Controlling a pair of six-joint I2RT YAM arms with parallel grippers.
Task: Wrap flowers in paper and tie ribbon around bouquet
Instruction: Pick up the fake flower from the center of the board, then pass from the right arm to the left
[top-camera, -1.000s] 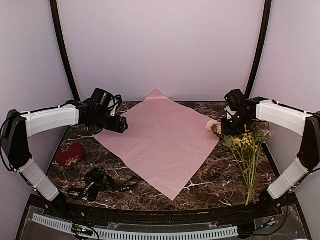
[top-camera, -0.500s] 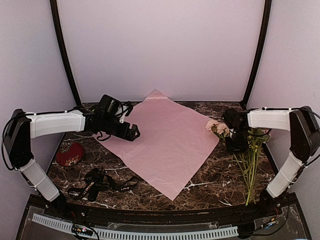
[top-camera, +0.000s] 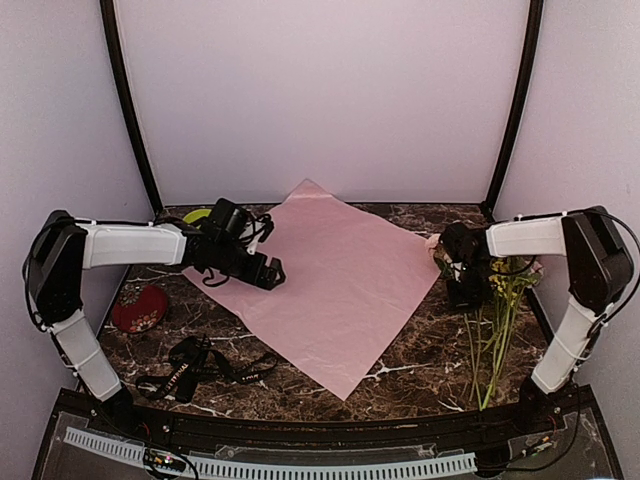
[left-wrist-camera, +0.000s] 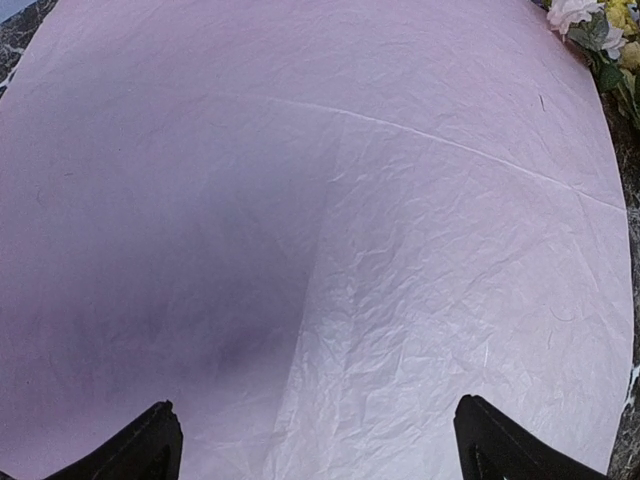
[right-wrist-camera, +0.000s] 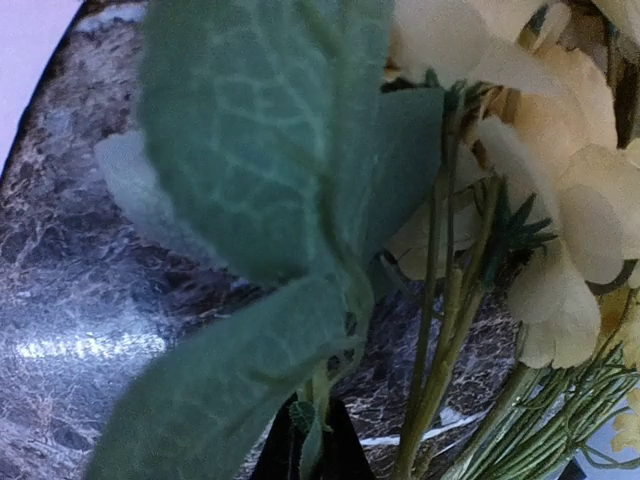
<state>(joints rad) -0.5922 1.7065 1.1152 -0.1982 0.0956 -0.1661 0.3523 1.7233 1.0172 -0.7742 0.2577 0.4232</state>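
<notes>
Dark marbled tabletop (top-camera: 430, 372) is filling the booth between pale lilac walls. The paper (top-camera: 330, 285) is lying flat on it as a diamond, one corner pointing at the back wall. The flowers (top-camera: 492, 335) are lying just beside the sheet's right corner, blooms toward the back and stems trailing to the near edge.

The right gripper (top-camera: 467, 288) is sitting low among the blooms with its fingers pressed together. Its wrist view is showing the dark tips meeting on what looks like one thin green stem and a leaf, not the whole bunch. That is probably the main risk. Since the bunch is loose, a lift from so slight a pinch is likely to carry one sprig and leave the rest behind, or let the stem slip out. A drag toward the sheet could also catch the paper's right corner and fold it under.

The left gripper (top-camera: 268, 272) is hanging over the sheet's left part with its fingers spread wide, holding nothing. It is not touching the paper. As it is not pressing down, the thin sheet may slide when the flowers arrive.

The ribbon (top-camera: 205, 366) is lying at the near left, apart from the paper.
</notes>
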